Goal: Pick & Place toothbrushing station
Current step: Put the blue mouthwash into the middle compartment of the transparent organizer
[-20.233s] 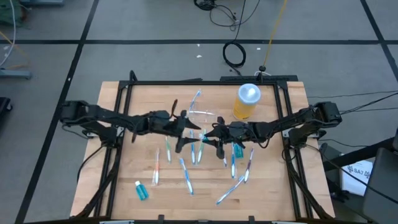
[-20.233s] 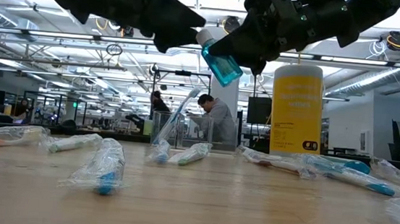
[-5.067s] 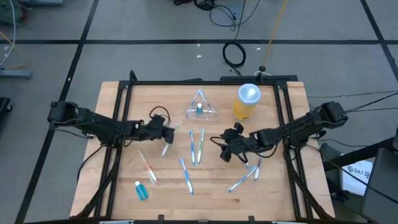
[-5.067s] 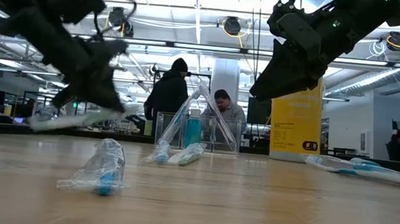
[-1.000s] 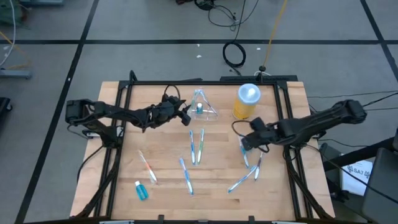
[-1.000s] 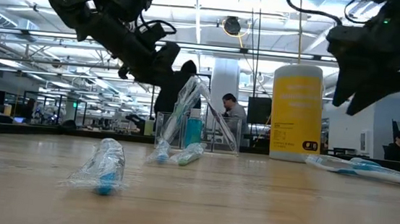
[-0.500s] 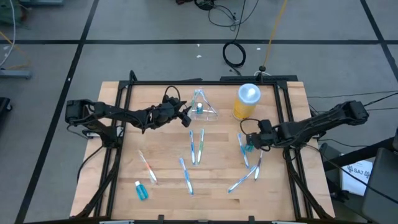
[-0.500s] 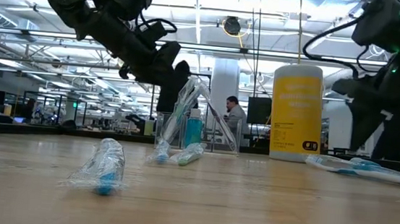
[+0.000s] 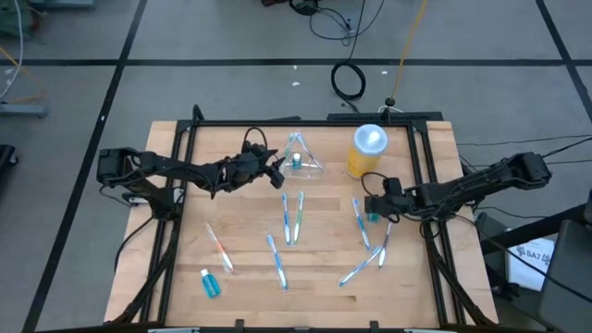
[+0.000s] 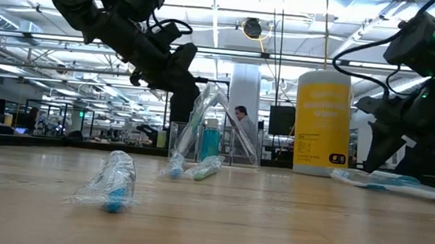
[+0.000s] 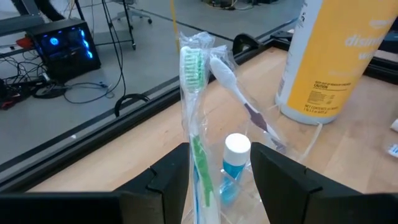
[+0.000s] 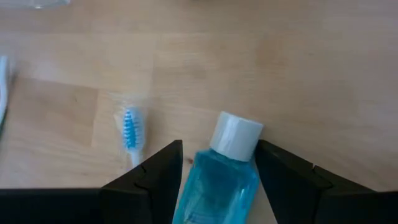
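Yellow jar (image 10: 322,122) label shows dark print, seemingly illegible here.
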Controlling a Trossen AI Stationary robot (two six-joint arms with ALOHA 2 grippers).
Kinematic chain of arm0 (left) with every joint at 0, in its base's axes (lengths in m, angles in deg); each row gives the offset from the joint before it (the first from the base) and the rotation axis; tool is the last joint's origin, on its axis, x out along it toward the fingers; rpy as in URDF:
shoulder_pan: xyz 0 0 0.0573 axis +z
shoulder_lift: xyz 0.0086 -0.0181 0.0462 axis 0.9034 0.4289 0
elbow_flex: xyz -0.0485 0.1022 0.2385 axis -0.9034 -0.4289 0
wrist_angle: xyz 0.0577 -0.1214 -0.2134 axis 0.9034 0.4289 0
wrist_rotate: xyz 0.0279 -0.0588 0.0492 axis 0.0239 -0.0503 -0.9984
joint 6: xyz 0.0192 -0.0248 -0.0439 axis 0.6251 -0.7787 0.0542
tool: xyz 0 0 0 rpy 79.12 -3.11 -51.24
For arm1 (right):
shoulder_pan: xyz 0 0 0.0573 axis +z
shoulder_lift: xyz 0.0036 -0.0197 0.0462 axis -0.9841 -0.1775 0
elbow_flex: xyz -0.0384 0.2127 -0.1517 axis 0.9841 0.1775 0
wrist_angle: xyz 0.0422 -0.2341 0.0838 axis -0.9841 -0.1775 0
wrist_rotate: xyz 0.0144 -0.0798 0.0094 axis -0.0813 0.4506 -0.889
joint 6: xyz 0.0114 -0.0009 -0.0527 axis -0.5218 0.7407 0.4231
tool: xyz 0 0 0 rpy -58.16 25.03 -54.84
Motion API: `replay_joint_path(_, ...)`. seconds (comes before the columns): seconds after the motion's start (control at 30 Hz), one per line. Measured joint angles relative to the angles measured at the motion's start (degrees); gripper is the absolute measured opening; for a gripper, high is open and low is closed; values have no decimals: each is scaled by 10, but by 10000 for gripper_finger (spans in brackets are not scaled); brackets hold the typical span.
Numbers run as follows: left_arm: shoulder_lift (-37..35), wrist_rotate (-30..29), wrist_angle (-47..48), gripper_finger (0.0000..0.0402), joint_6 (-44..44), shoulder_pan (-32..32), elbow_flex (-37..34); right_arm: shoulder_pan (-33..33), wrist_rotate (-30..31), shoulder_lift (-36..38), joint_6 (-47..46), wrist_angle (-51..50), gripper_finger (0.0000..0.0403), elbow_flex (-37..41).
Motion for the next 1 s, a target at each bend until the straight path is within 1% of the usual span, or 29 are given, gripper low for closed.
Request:
replay_joint_path(0.23,0,0,-1,177,0,0,0,-1,-4,-1,25,3,192,0)
replay_joint_path(0.47,0,0,0,177,-1,0,0,-1,-5,-1,30,-1,150,1)
replay_joint_path(0.6,0,0,0,177,0,0,0,-1,-8,-2,38,2,136,1)
replay_joint_path(0.73,0,0,0,177,0,0,0,-1,-8,-2,44,3,132,1)
replay_joint_path(1.0,0,0,0,177,0,0,0,-1,1,0,84,32,131,3)
